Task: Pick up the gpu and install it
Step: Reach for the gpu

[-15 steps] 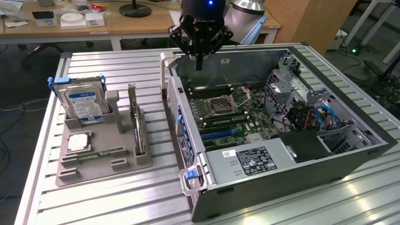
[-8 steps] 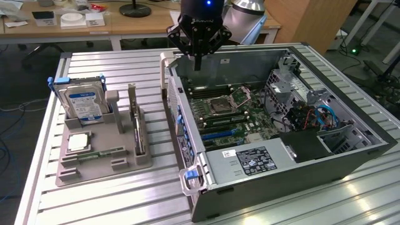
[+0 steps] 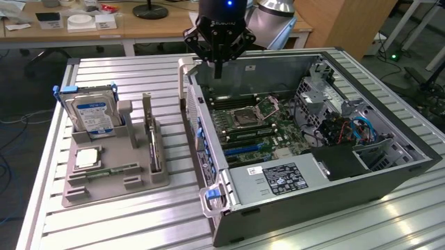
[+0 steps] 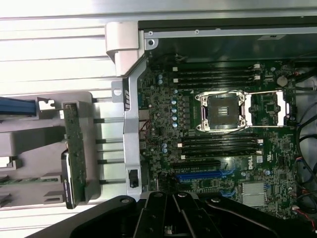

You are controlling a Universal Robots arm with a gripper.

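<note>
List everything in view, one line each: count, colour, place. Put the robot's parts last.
gpu: one, dark with a pale bracket, upright in the holder's slot.
hard drive: one, silver with a blue label, upright at the holder's far end.
processor chip: one, silver, flat on the holder.
memory stick: one, green, lying in the holder beside the chip.
holder: one, grey, on the table at the exterior view's left.
computer case: one, dark grey, open, at the exterior view's right.
motherboard: one, green, inside the case.
table: one, silver, slatted, under everything.
gripper: one, black, above the case's far corner, jaws shut, empty.
</note>
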